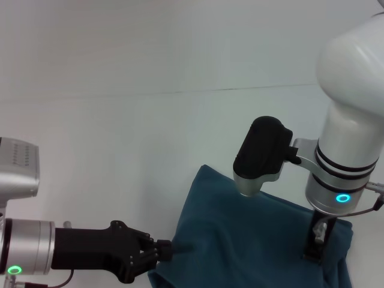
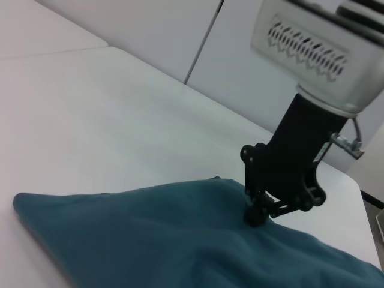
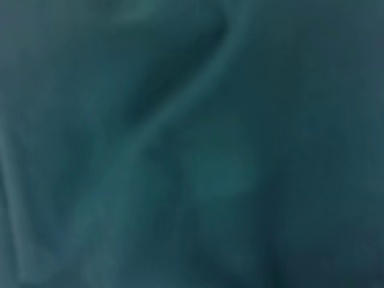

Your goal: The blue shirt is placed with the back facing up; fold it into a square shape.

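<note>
The blue shirt (image 1: 240, 240) lies bunched on the white table near its front edge, plain side showing and no lettering in sight. My left gripper (image 1: 175, 248) reaches in from the left and is shut on the shirt's left edge, pulling the cloth to a small point. My right gripper (image 1: 313, 249) comes down from above and is shut on the shirt's right part. In the left wrist view the right gripper (image 2: 255, 216) pinches a raised fold of the shirt (image 2: 150, 240). The right wrist view is filled by shirt cloth (image 3: 192, 144) with a crease.
The white table (image 1: 120, 138) stretches bare to the back and left. A black module (image 1: 264, 156) on my right wrist hangs over the shirt's far part. The left wrist view shows the table's edge (image 2: 360, 186) and pale wall panels behind.
</note>
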You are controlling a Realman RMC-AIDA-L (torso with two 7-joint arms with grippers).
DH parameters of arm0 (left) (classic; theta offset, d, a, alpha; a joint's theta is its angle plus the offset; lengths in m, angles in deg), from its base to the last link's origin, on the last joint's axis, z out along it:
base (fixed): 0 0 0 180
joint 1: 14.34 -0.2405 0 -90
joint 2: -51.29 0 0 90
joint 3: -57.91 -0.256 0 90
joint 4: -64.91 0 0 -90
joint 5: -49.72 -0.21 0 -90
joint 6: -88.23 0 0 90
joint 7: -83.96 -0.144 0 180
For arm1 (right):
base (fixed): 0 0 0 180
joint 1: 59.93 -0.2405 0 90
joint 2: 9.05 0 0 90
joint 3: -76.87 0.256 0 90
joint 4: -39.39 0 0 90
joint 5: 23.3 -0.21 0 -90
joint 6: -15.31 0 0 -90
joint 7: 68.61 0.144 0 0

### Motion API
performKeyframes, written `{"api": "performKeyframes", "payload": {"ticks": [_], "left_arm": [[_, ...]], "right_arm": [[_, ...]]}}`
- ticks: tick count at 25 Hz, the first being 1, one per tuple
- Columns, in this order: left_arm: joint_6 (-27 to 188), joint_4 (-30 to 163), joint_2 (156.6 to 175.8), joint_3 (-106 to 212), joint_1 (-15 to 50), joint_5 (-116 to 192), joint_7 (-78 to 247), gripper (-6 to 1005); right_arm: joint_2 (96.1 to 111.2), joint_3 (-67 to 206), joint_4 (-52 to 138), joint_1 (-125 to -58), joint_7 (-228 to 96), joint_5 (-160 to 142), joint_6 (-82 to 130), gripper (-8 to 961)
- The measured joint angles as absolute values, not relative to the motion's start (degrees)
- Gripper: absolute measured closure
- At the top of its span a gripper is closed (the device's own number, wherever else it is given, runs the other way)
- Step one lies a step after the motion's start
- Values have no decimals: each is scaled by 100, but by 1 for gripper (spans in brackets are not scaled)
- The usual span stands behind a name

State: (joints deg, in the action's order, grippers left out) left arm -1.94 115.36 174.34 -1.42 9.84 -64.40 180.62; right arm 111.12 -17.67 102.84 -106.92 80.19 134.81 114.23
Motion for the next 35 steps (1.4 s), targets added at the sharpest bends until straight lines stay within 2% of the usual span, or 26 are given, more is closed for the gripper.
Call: {"api": "performKeyframes", "payload": {"ticks": [9,20,28,35], "left_arm": [[-194,11529,17433,-141,999,-6448,18062,928],[-312,11585,17334,-75,1001,-6449,18124,927],[-250,11546,17377,-82,1091,-6451,18076,927],[-203,11530,17381,-77,1107,-6454,18076,927]], "right_arm": [[11105,-1648,10165,-10680,8001,13545,11294,922],[11091,-1024,11535,-10493,7735,13189,12047,917],[11101,-1057,10202,-10757,7712,13575,11148,914],[11086,-1012,9962,-10735,7845,13981,10996,911]]}}
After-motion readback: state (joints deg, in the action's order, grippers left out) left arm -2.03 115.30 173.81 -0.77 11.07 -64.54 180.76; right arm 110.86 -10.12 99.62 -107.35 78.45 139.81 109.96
